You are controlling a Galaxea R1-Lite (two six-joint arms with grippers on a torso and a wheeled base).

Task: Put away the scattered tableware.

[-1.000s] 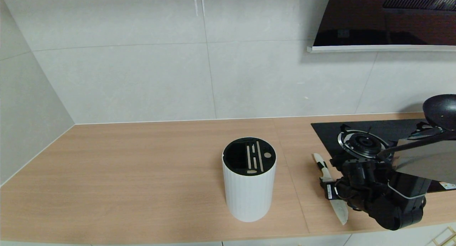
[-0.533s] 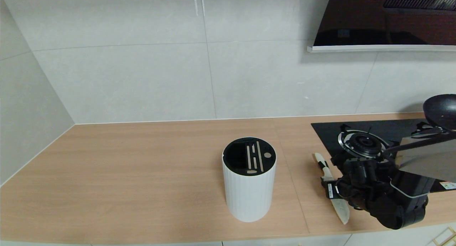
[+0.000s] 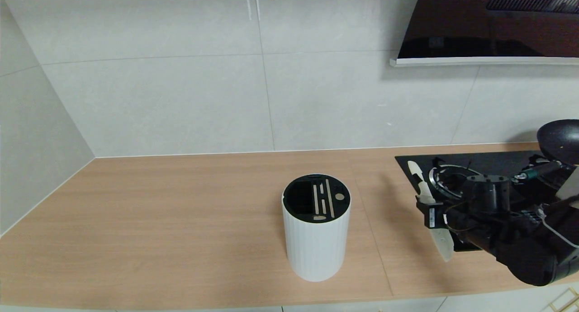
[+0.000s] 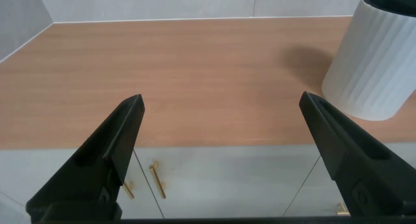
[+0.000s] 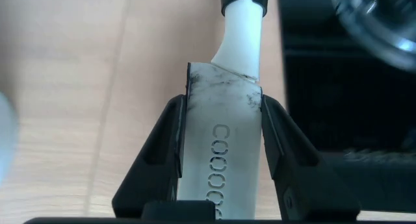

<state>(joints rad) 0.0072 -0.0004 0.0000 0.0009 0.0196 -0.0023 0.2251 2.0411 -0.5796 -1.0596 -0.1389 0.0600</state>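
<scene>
Knife (image 3: 442, 242) not yet stowed: left claw (image 4: 221, 104) gapes empty at the desk (image 3: 181, 212) edge, white holder (image 3: 316, 230) waits mid-desk with bare slots, right claw (image 3: 433, 216) clamps the knife aloft beside the stove (image 3: 497, 165).

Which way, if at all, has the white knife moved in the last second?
Yes. The knife, shut in the right gripper, has lifted off the counter; the white holder stays put.
</scene>
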